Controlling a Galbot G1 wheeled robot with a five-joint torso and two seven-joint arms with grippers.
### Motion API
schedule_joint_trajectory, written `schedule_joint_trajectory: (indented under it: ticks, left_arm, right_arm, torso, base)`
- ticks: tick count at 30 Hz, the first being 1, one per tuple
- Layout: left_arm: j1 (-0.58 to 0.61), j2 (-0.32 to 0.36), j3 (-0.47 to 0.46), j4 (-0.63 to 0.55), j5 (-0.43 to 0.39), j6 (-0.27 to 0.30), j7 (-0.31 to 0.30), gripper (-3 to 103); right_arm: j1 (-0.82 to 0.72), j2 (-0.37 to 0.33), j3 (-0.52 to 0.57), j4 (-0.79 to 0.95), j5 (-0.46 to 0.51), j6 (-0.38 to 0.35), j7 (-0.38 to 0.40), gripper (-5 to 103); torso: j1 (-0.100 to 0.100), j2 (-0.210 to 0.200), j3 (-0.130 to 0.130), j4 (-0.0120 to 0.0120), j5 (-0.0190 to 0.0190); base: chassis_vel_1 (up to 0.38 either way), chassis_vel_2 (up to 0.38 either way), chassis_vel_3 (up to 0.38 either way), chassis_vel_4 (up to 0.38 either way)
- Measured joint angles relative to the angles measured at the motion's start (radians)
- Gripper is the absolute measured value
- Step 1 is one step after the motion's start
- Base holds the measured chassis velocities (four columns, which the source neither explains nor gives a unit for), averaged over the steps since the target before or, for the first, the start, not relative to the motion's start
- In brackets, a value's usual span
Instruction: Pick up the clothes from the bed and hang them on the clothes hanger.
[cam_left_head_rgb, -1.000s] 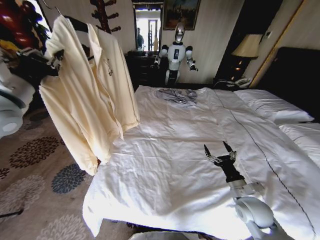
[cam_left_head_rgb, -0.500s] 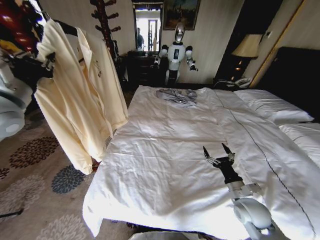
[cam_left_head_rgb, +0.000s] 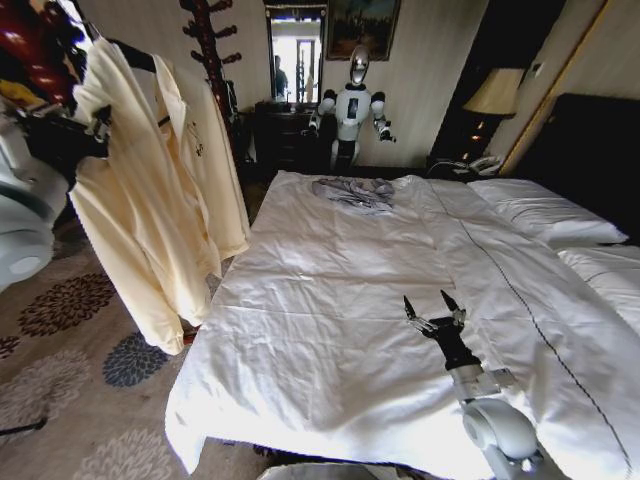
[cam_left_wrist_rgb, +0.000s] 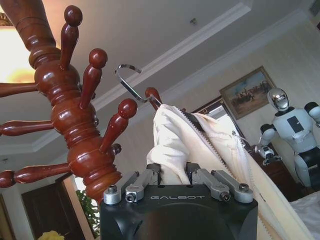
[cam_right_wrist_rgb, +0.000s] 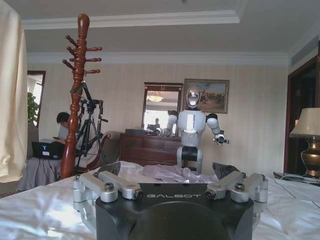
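The clothes (cam_left_head_rgb: 160, 200), a pale cream long-sleeved shirt, hang off the bed at the upper left on the black clothes hanger (cam_left_head_rgb: 133, 55). My left gripper (cam_left_head_rgb: 93, 128) is shut on the shirt's shoulder. In the left wrist view the gripper (cam_left_wrist_rgb: 173, 172) pinches the cream fabric (cam_left_wrist_rgb: 200, 145), and the hanger's silver hook (cam_left_wrist_rgb: 129, 81) stands just beside the red-brown coat stand (cam_left_wrist_rgb: 75, 105). My right gripper (cam_left_head_rgb: 432, 308) hovers open and empty low over the white bed (cam_left_head_rgb: 320, 300); in its own wrist view the gripper (cam_right_wrist_rgb: 172, 176) has its fingers spread wide.
A small grey garment (cam_left_head_rgb: 352, 190) lies at the bed's far end. The coat stand (cam_left_head_rgb: 205, 35) rises behind the shirt. Another robot (cam_left_head_rgb: 350, 105) stands by a dark dresser, with a lamp (cam_left_head_rgb: 492, 95) and white pillows (cam_left_head_rgb: 545, 215) at right. Patterned carpet (cam_left_head_rgb: 70, 330) lies left.
My left gripper has carried the shirt on its hanger to the left, nearer the coat stand. The right gripper has barely moved over the bed, still open.
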Motion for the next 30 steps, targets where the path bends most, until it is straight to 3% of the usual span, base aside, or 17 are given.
schedule_joint_trajectory:
  ticks: [12, 30]
  left_arm:
    - [0.01, -0.03, 0.0, 0.008, 0.0, 0.019, -0.02, 24]
    - [0.019, -0.057, 0.024, 0.041, 0.008, 0.002, -0.016, 24]
  right_arm:
    - [-0.018, 0.031, 0.012, 0.005, -0.012, 0.004, 0.001, 100]
    - [-0.016, 0.016, 0.013, 0.011, -0.007, 0.001, 0.009, 100]
  torso:
    - [0.0, 0.0, 0.0, -0.0001, 0.0]
    - [0.0, 0.0, 0.0, -0.0001, 0.0]
  base:
    - [0.0, 0.0, 0.0, 0.0]
    - [0.0, 0.0, 0.0, 0.0]
